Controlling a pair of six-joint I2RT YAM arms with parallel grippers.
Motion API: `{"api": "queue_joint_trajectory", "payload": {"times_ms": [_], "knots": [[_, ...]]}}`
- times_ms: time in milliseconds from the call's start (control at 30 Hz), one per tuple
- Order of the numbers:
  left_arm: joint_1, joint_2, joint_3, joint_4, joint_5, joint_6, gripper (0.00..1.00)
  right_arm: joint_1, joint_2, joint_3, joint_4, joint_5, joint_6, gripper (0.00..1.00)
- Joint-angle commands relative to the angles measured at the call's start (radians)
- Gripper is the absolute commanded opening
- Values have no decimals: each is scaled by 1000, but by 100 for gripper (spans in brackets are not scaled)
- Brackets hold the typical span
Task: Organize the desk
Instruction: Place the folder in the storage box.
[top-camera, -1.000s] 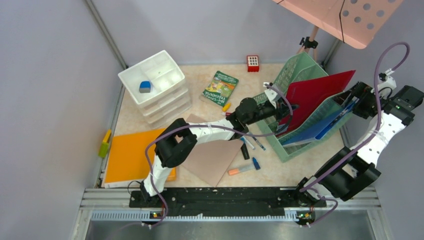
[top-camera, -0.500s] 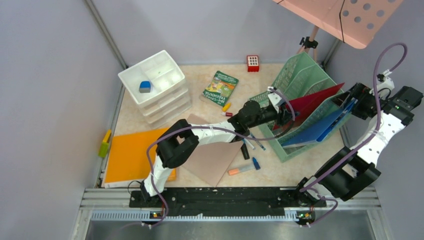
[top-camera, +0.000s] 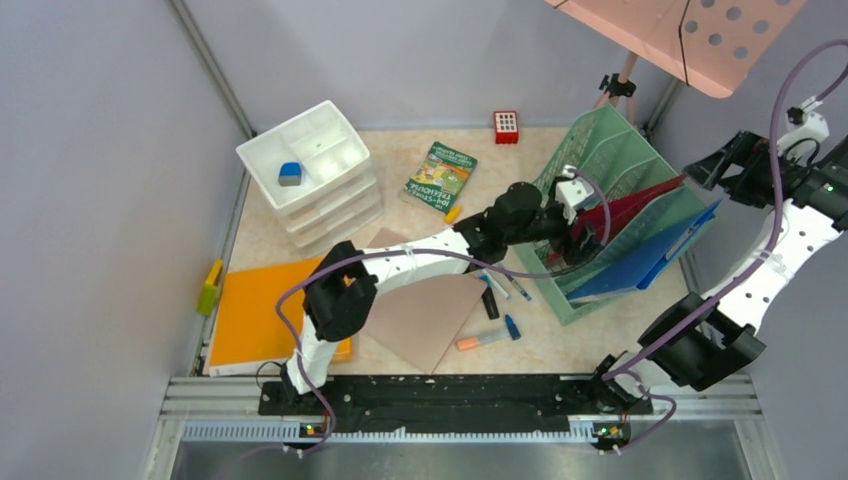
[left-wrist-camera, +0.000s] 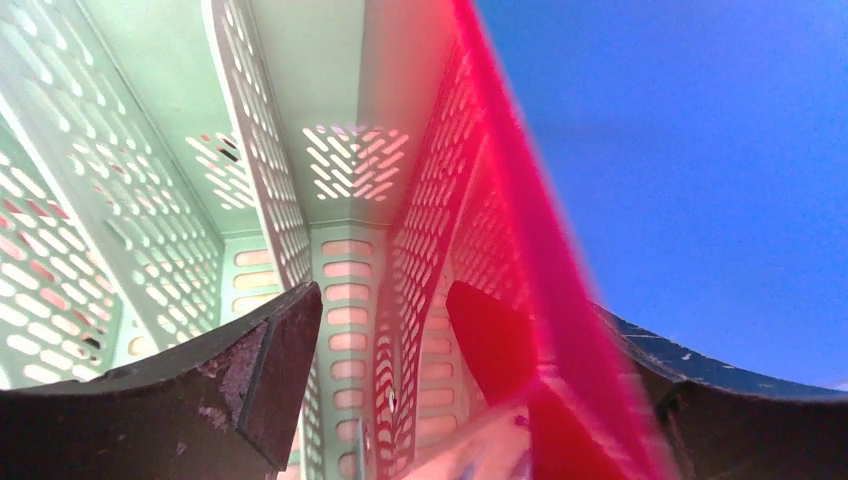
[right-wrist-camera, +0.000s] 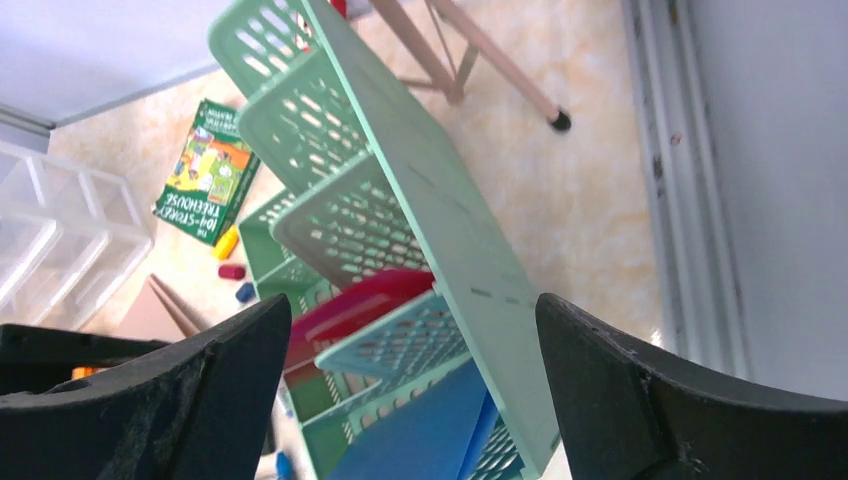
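Note:
The desk (top-camera: 580, 345) is a beige mottled top walled by grey panels. My left gripper (top-camera: 583, 215) reaches into the green mesh file rack (top-camera: 600, 150). Its jaws stand wide in the left wrist view, where my left gripper (left-wrist-camera: 460, 305) has the red folder (left-wrist-camera: 520, 300) passing loosely between the fingers, close to the right one. The blue folder (left-wrist-camera: 700, 150) leans behind it. My right gripper (top-camera: 708, 168) hangs open above the rack's right end, holding nothing. In its own view the right gripper (right-wrist-camera: 412, 310) looks down on the rack (right-wrist-camera: 400, 170), red folder (right-wrist-camera: 350, 305) and blue folder (right-wrist-camera: 430, 430).
A white drawer unit (top-camera: 315, 175) holds a blue eraser (top-camera: 290, 173). A green book (top-camera: 441, 177), a red block (top-camera: 506, 127), an orange folder (top-camera: 260, 310), a brown sheet (top-camera: 430, 315) and loose pens (top-camera: 490, 335) lie on the desk. A tripod (top-camera: 620, 85) stands behind the rack.
My left gripper has opened and let go of the red folder, which has sunk lower into the rack. The right arm has lifted up and away from the blue folder.

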Motion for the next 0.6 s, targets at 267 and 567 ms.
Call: {"api": "queue_joint_trajectory", "payload": {"times_ms": [267,567], "knots": [[1,-226,182,-511,8,103,99,113,-13,194,-6,-48,29,93],[27,-383,192,-774,-157,166,99,327,-88,242,90,-31,72,95]]}}
